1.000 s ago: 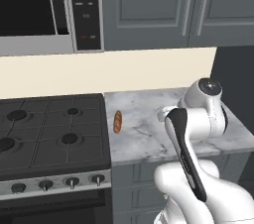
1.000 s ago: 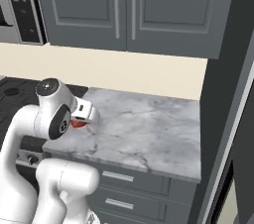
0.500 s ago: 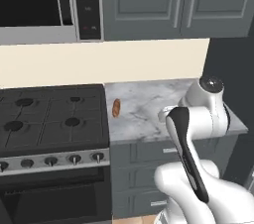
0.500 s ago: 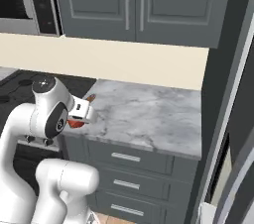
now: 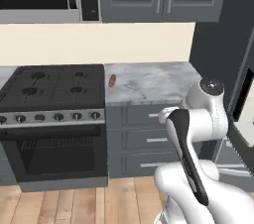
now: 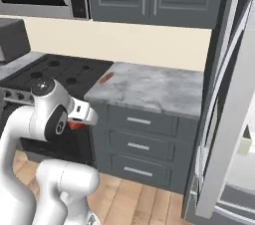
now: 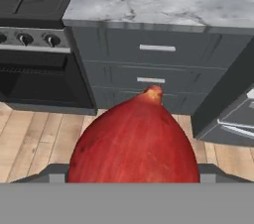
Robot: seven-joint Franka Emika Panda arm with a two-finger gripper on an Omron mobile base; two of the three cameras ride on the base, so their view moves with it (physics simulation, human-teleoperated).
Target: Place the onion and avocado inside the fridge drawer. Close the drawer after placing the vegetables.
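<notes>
1. Onion [image 7: 134,139] fills the lower middle of the hand view, held in the hand [image 6: 75,119].
2. Round, smooth, firm and light, it may slip; hold across its widest middle.
3. Fridge drawer [image 5: 243,141] sits at right edge.

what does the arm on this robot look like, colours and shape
The arm is glossy white with rounded, bulbous links, a black strip along one link and grey round joint caps. Its pincer end is a white block; the fingers aren't clearly visible.
</notes>
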